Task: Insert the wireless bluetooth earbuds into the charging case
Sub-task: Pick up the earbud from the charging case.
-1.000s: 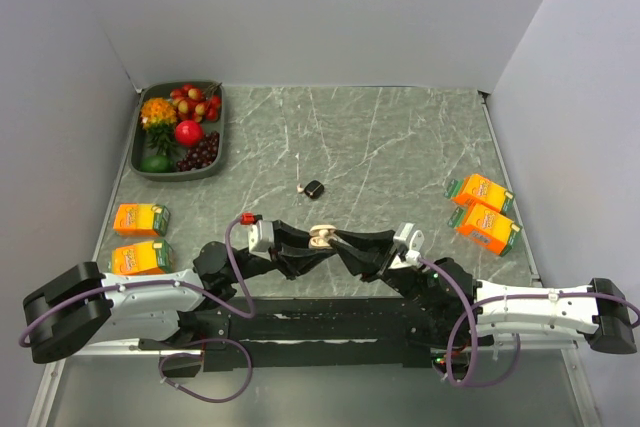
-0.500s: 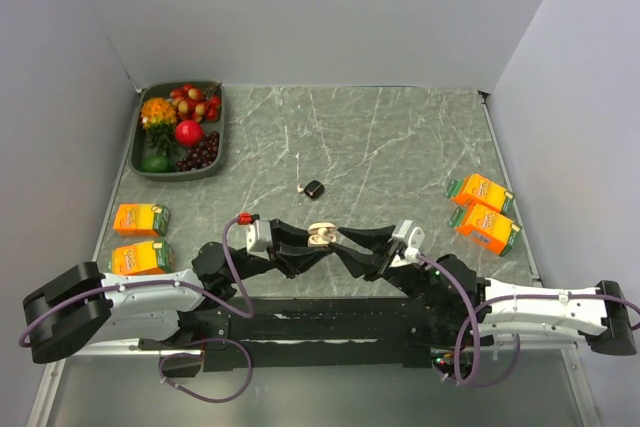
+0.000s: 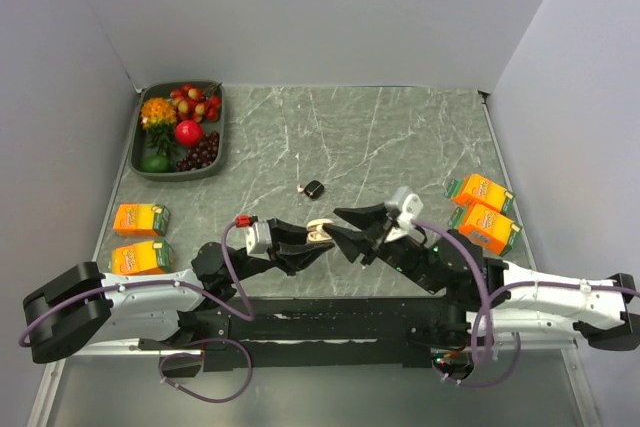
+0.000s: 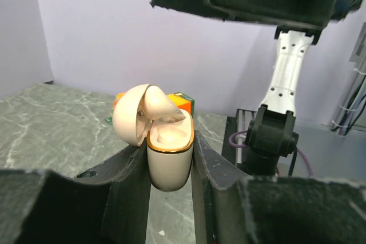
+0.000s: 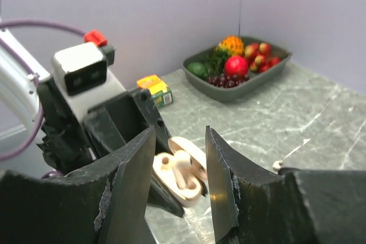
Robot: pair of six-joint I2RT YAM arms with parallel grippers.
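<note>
Your left gripper clamps the cream charging case, lid open, with one earbud tilted inside, not seated. Your right gripper, at its 3 o'clock, stands open and empty. Seating the earbuds and closing the lid remain.

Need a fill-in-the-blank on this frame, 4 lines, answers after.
1. The left claw is shut on the cream charging case, whose lid is ___.
2. The right claw stands open and holds ___.
3. The fruit tray sits in the table's far ___ corner.
4. ___ orange cartons lie on each side of the table.

Answers: open; nothing; left; Two
</note>
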